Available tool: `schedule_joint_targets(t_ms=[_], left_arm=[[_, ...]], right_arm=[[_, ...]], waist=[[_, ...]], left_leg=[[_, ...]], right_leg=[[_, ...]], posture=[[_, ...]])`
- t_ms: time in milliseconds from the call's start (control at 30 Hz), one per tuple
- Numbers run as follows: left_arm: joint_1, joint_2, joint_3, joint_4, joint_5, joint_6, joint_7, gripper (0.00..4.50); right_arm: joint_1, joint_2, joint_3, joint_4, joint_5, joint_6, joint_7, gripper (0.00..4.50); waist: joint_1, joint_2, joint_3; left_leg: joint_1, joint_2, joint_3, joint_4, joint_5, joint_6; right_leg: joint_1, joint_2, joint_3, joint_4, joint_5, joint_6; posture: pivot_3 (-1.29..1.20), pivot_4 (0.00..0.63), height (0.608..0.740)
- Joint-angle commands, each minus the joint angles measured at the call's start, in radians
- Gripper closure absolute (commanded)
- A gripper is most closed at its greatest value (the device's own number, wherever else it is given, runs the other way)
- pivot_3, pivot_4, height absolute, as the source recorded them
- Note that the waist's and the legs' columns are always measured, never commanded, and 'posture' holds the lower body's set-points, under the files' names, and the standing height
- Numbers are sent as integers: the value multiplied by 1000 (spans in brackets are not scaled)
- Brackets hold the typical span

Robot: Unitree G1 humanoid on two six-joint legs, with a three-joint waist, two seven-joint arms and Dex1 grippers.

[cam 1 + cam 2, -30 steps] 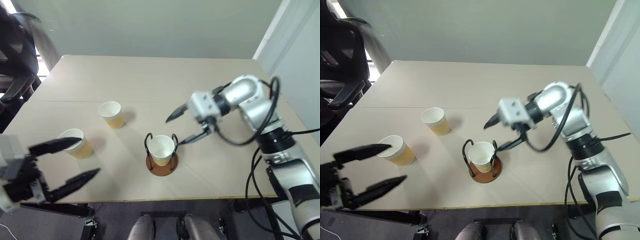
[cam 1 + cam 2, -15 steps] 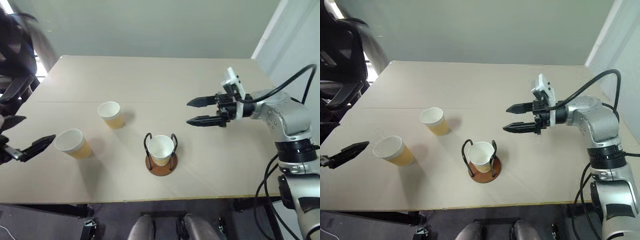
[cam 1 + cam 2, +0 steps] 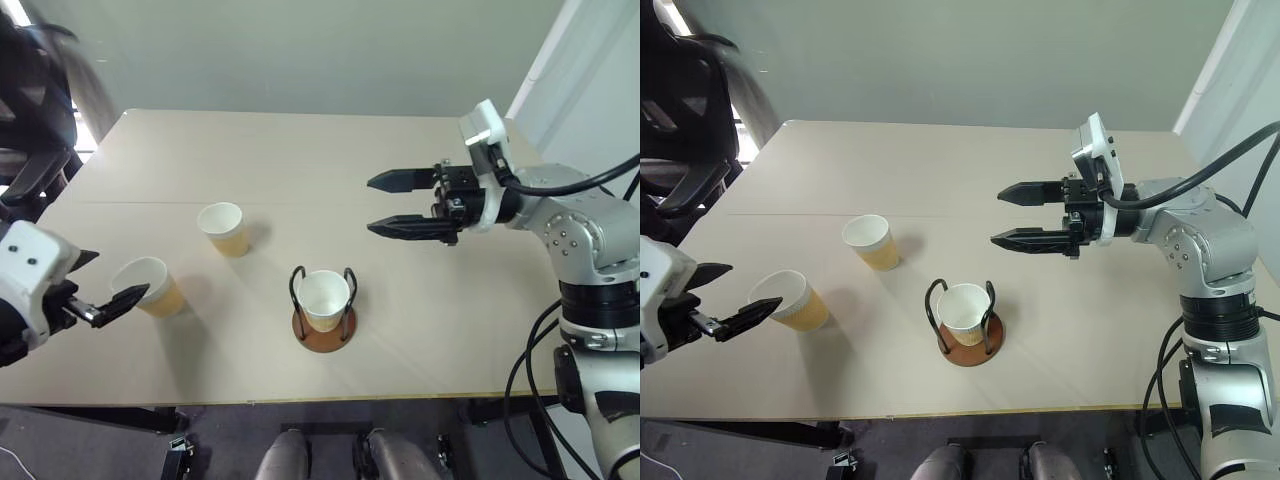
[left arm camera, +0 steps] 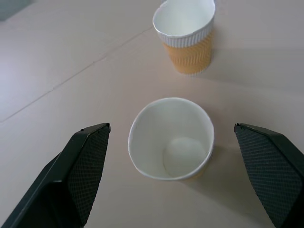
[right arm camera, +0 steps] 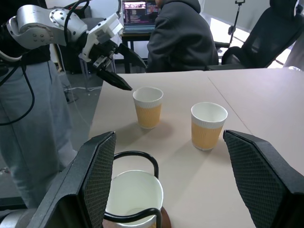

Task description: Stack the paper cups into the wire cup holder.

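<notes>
- Beige table carries everything; a person in a dark hoodie sits beyond it.
- Right gripper hovers spread wide, empty, high to the right of the wire cup holder, which contains one cup.
- Left gripper, wide open and empty, hovers short of the near cup without touching.
- Another cup stands behind, unobstructed.

A pale beige table fills the scene, a thin seam running across its left half, with a grey-green wall behind its far edge. Off the table's far left corner there's a black office chair. From the right wrist camera, a person in a dark grey hoodie sits with back turned, facing a lit laptop, and the same black chair stands by a bright window.
</notes>
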Motion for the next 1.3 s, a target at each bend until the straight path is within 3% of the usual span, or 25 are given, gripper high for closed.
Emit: schedule_joint_targets(t_ms=[33, 700, 833, 1133, 1167, 1300], left_arm=[[-30, -9, -24, -15, 19, -4, 17, 0], [-165, -16, -293, 82, 128, -2, 47, 0], [-184, -12, -311, 100, 149, -4, 41, 920], [-193, 10, -325, 106, 176, -7, 17, 4301], [-197, 13, -322, 108, 176, -9, 12, 4481], [-204, 35, -310, 133, 178, -21, -18, 4481]], right_arm=[[-10, -14, 5, -23, -4, -29, -6, 821], [1, -33, 17, -75, 13, -39, -21, 821], [6, -37, 15, -87, 15, -36, -28, 794], [23, -57, 10, -108, 26, -24, -28, 794], [30, -65, 11, -111, 25, -28, -20, 794], [70, -90, 11, -114, 14, -53, -2, 794]], waist=[[1, 0, 0], [9, -1, -1], [9, -1, -1], [10, -1, -1], [11, -2, -1], [14, -2, -1]], left_leg=[[0, 0, 0, 0, 0, 0], [0, 0, 0, 0, 0, -1], [0, 0, 0, 0, 0, -1], [0, 0, 0, 0, 1, -1], [0, 0, 0, 0, 1, -1], [0, 0, 0, 0, 1, -2]], right_leg=[[0, 0, 0, 0, 0, 0], [-1, 0, -1, 1, 0, -1], [-1, 0, -1, 1, 0, -1], [-1, 0, -1, 1, 1, -1], [-1, 0, -1, 1, 1, -1], [-1, 0, -1, 1, 1, -1]], posture=[[0, 150, 740], [0, 150, 740], [0, 150, 740], [0, 150, 740], [0, 150, 740], [0, 150, 740]])
